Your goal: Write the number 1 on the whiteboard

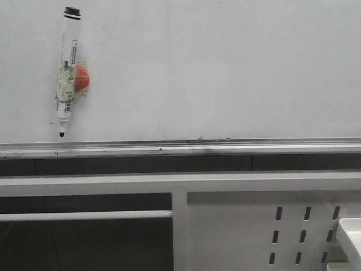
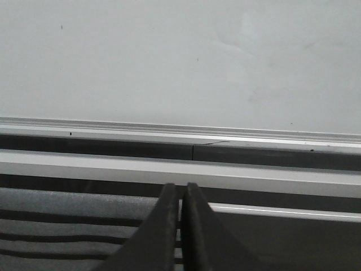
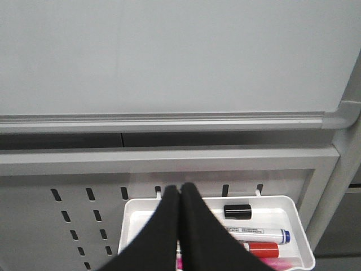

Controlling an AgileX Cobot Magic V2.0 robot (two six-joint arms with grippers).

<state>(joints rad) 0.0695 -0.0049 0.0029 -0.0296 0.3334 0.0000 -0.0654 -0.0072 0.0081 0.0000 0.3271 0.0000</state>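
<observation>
Black fingers, left gripper (image 2: 181, 226): pressed together with nothing between them; held low in front of the silver ledge, clear of the board.
Black fingers, right gripper (image 3: 180, 226): closed on nothing; positioned above the white tray (image 3: 293, 223) at the right end of the bench frame.
Tray contents: a loose black cap (image 3: 237, 211), a blue-ended marker (image 3: 256, 233) and a red one (image 3: 262, 248).
Marker pen (image 1: 67, 70): stuck upright low on the whiteboard at the left of the front view, tip down, a red blob (image 1: 82, 78) beside it; not gripped.
Whiteboard (image 1: 225, 68): surface bare; no number 1 is seen.
Ledge (image 1: 180, 148): runs along the bottom edge.
Progress: judged not begun; pen pickup and stroke remain.
</observation>
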